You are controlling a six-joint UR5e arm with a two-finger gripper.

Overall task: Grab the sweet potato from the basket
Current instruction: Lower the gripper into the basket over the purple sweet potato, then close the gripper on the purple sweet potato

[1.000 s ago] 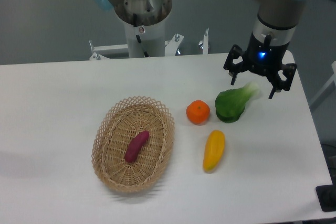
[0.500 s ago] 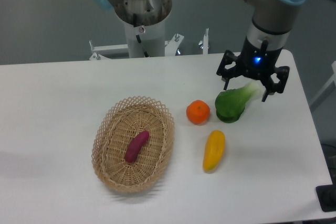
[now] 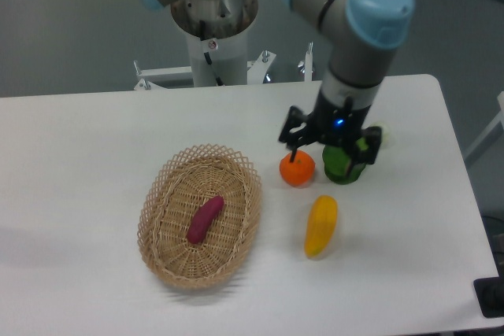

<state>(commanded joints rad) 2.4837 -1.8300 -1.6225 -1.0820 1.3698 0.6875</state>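
Your gripper (image 3: 331, 145) hangs with jaws spread; the small, smooth, magenta-purple sweet potato (image 3: 205, 219) lies in the basket (image 3: 157, 202), well down-left of them.

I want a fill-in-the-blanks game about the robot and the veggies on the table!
1. The small magenta-purple sweet potato lies inside the oval tan wicker ____.
2. The round orange fruit sits between the basket and the ____ leafy vegetable.
3. The long vegetable lying on the white table is coloured ____.
4. The robot's black gripper is holding ____.

Missing words: basket; green; yellow; nothing
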